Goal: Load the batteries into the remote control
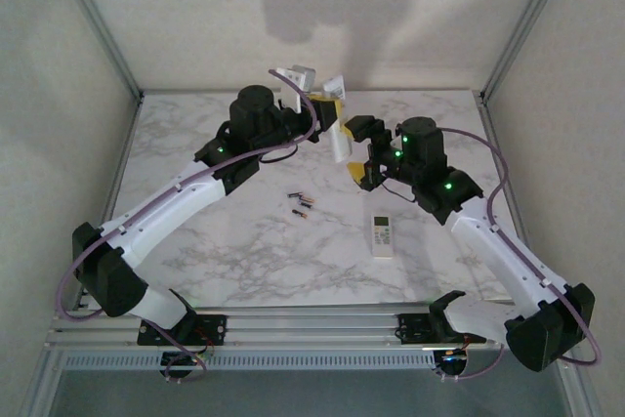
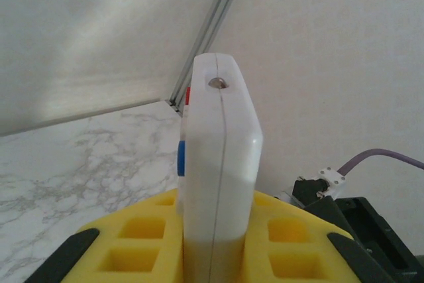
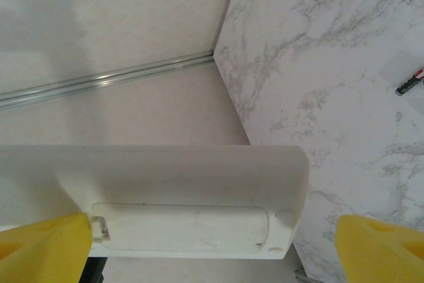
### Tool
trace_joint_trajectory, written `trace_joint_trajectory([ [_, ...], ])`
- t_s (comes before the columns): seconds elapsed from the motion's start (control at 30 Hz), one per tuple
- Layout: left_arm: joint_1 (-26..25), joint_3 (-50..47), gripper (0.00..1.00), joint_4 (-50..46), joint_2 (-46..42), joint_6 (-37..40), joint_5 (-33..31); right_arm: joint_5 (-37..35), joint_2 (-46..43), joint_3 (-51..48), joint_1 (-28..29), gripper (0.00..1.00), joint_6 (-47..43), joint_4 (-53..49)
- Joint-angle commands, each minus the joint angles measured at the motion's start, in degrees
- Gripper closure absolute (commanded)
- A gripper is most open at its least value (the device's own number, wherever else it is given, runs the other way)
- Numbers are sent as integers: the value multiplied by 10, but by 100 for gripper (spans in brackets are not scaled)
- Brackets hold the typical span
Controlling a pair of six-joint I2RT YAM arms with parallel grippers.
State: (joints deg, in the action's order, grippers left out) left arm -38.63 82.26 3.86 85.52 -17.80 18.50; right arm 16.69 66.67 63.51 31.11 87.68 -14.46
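Jaws of the left gripper (image 2: pixel 215 230) are pressing in on the white remote control (image 2: pixel 218 164), pinching its flat faces between the yellow pads. The infrared end is pointing away from the wrist. The right gripper (image 3: pixel 209 236) is holding its jaws spread wide on either side of the remote's other end, with the battery cover (image 3: pixel 182 226) facing its camera and sitting closed. One yellow finger is overlapping the cover's edge, though whether it is touching I cannot tell; the other is standing clear of the rounded end.

In the overhead view only the left arm is carrying the remote in the air above the back of the marble table (image 1: pixel 244 261). The batteries (image 1: pixel 301 205) are lying loose and close together near the middle, and a second remote (image 1: pixel 383 236) is lying flat to their right.

The main risk, as I am reading it, is leverage. Only one pair of pads is gripping the remote, so any push on the cover is likely to swivel it or slide it out. A fall could land among the batteries and send the round cells rolling. A finger closing on the casing rather than the cover's lip would jam the cover instead of freeing it, and a cover that does pop free could drop out of reach.
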Motion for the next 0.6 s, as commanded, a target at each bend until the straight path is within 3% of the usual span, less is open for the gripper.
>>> trace_joint_trajectory([
  [0.0, -12, 6, 100, 72, -35, -9, 41, 1, 28, -12, 0, 7, -3, -55],
  [0.17, -13, -3, 100, 85, -32, -11, 29, -2, 35, -33, 9, 16, 1, -69],
  [0.33, -13, -12, 100, 89, -31, 0, 27, -3, 39, -53, 10, 17, 8, -72],
  [0.57, -5, -12, 100, 49, -20, 52, -30, -32, 43, -74, 9, 21, -5, -128],
])
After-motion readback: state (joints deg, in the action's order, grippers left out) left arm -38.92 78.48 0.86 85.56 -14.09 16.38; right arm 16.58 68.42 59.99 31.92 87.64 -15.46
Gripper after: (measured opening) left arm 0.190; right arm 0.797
